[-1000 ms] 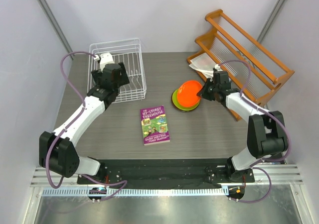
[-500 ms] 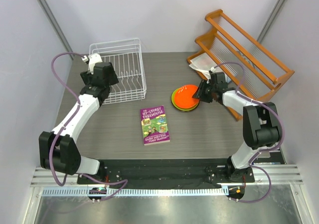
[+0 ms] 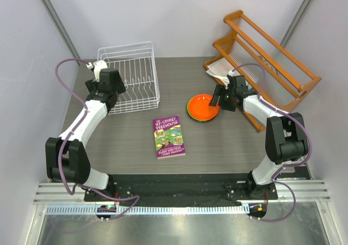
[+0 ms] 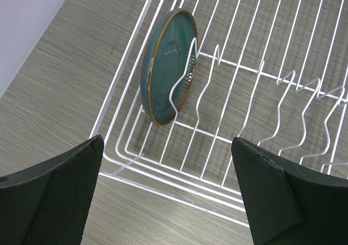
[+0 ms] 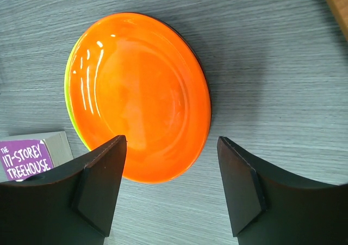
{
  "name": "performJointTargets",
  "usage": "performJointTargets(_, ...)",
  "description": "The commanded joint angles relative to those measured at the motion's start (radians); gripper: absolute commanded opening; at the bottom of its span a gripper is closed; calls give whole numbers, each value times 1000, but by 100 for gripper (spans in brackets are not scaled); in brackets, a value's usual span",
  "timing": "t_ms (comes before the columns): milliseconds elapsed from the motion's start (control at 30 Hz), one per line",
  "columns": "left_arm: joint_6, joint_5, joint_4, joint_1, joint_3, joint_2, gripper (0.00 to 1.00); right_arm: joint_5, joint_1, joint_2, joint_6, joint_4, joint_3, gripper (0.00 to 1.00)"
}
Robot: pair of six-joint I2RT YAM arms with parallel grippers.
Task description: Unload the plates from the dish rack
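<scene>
Over on the right, we are leaving the orange plate [image 5: 138,95] freshly dropped, right gripper [image 5: 169,147] spread, left gripper [image 4: 167,141] gaping at the rack's [image 3: 124,46] last teal plate [image 4: 166,65].

The flat round orange plate [image 5: 141,98] covers the stack under it, leaving only a thin lime green plate rim [image 5: 69,98] and a dark sliver [image 5: 187,44] of indistinct colour. The purple paperback book [image 5: 24,158] is cut by the right wrist view's left edge.
</scene>
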Motion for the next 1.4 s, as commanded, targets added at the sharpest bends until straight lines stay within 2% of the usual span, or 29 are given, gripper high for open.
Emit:
performJointTargets(0, -2, 5, 22, 20, 36, 15, 99, 31, 9, -29, -31, -27, 52, 73)
performJointTargets(400, 37, -32, 113, 62, 75, 148, 99, 77, 10, -61, -30, -2, 32, 74)
performJointTargets(633, 34, -26, 157, 82, 137, 259, 85, 74, 10, -19, -19, 18, 44, 73)
performJointTargets(900, -37, 57, 177, 134, 151, 304, 77, 74, 10, 39, -21, 19, 66, 72)
performJointTargets(967, -46, 75, 179, 149, 154, 314, 71, 71, 10, 50, -22, 21, 70, 72)
performJointTargets(1100, -66, 128, 187, 183, 152, 336, 49, 61, 10, 76, -24, 25, 76, 72)
performJointTargets(1200, -64, 137, 197, 189, 146, 339, 36, 52, 10, 91, -25, 27, 82, 71)
performJointTargets(1367, -61, 142, 208, 189, 138, 337, 23, 51, 9, 102, -28, 28, 78, 71)
